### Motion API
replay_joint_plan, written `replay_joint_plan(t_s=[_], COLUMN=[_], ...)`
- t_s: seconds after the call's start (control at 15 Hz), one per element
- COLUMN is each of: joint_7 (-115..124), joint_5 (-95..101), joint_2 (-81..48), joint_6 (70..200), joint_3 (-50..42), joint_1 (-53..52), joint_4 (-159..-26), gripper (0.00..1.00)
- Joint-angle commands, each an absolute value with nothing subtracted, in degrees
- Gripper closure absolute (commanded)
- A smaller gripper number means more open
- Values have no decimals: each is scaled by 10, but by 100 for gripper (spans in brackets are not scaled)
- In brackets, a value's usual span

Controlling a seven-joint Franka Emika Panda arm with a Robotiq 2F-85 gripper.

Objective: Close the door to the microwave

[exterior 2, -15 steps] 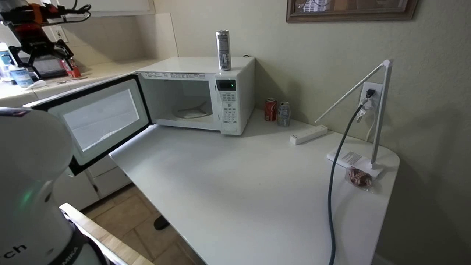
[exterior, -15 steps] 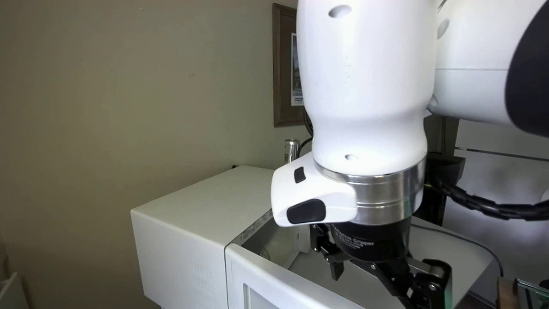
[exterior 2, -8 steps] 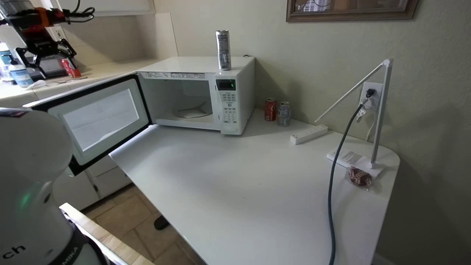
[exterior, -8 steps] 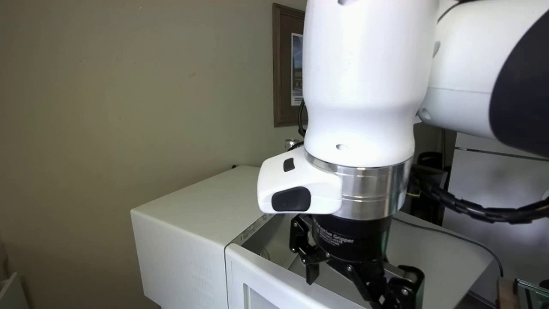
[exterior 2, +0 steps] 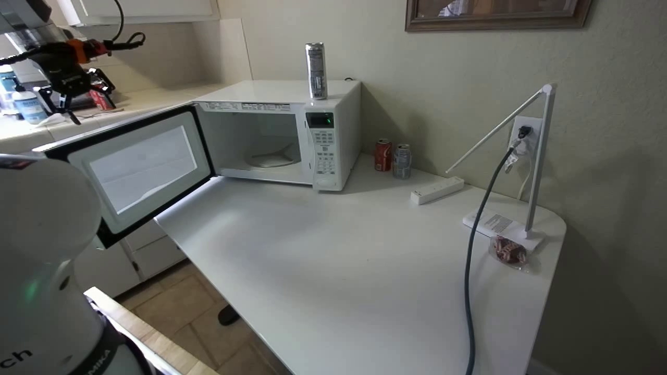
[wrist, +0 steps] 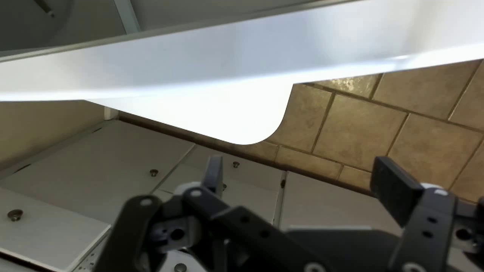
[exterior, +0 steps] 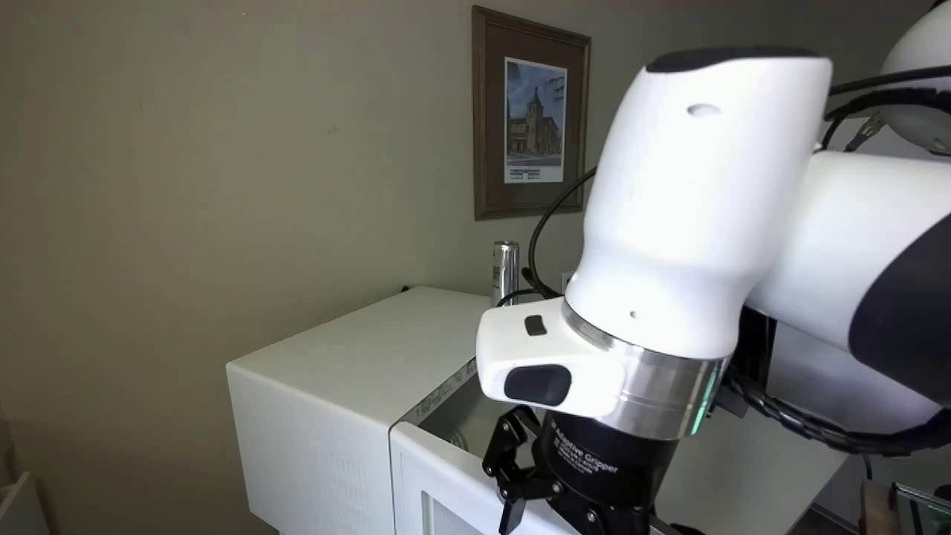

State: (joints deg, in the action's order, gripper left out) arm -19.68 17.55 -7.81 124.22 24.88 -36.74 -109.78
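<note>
The wall (exterior: 260, 171) bears a framed picture (exterior: 532, 115), the floor (exterior 2: 182, 315) tan tiles (wrist: 359, 130).

1. Has a smooth, rounded white arm (exterior: 691, 215) with dark caps (exterior: 910, 312) and shallow recesses (exterior: 704, 110).
2. Joins a silver metal collar (exterior: 661, 395) to a white housing (exterior: 576, 351) with two black inset patches (exterior: 538, 384).
3. Ends in a jointed black gripper (wrist: 302, 181), lettered "Adaptive Gripper" in white, with round screws (wrist: 314, 267).
4. Carries a ribbed black cable (exterior: 839, 440), plus an orange part (exterior 2: 79, 50).
5. Bears "ch" in black and "MIKA" in white on the base (exterior 2: 47, 208).
</note>
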Motion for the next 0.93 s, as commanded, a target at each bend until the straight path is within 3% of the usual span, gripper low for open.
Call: replay_joint_plan(t_s=[0.0, 0.2, 0.33, 0.87], joint_7=[-227, -244, -240, -187], joint_5=[116, 55, 31, -19], joint_2=[-36, -15, -1, 56], joint_6=[1288, 1290, 1274, 1164], joint_3=[266, 274, 275, 273], joint_1=[-347, -341, -340, -339], joint_4=[-1171, -1204, -1218, -1263], gripper=[0, 0, 26, 88])
